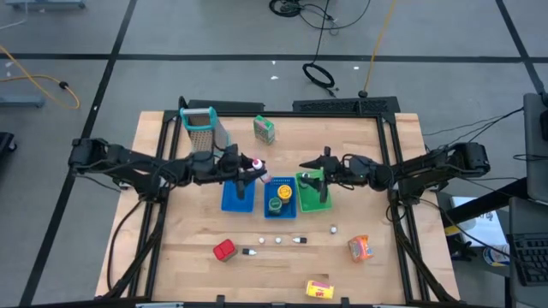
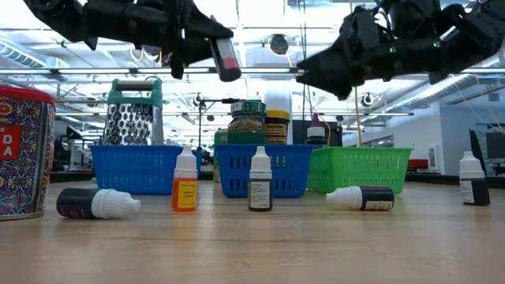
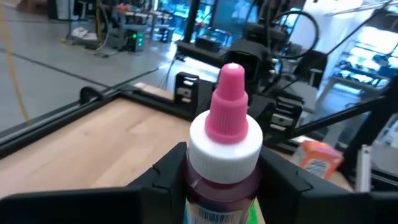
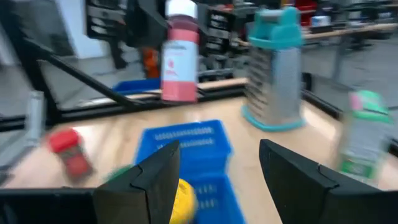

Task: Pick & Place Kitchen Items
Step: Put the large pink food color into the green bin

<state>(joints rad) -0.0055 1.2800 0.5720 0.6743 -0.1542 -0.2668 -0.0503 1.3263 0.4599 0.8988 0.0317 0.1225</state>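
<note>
My left gripper (image 1: 247, 168) is shut on a small dark-red bottle with a white collar and pink nozzle cap (image 3: 227, 106), held in the air by the back-left edge of the middle blue tray. My right gripper (image 4: 217, 171) hangs open above the green tray (image 1: 313, 193), facing the bottle (image 4: 180, 59). The middle blue tray (image 1: 280, 195) holds yellow- and green-capped jars. Small dropper bottles (image 1: 278, 240) lie and stand in a row on the table near the front. The red can (image 1: 224, 250), orange packet (image 1: 360, 248), yellow box (image 1: 319, 289) and green carton (image 1: 264, 130) rest on the table. My left gripper pinches the bottle's body (image 3: 219, 194) just below its white collar between the two fingers (image 3: 166, 173), one on each side. The fingers come level from the table's left. The bottle is lifted clear of the blue tray (image 2: 138, 167) and sits tilted (image 2: 226, 58).
The metal grater with the teal handle (image 1: 200, 130) stands behind the left blue tray. The three trays sit side by side mid-table. Black frame rails run along the table's edges. Bare wood shows at the front left and far right.
</note>
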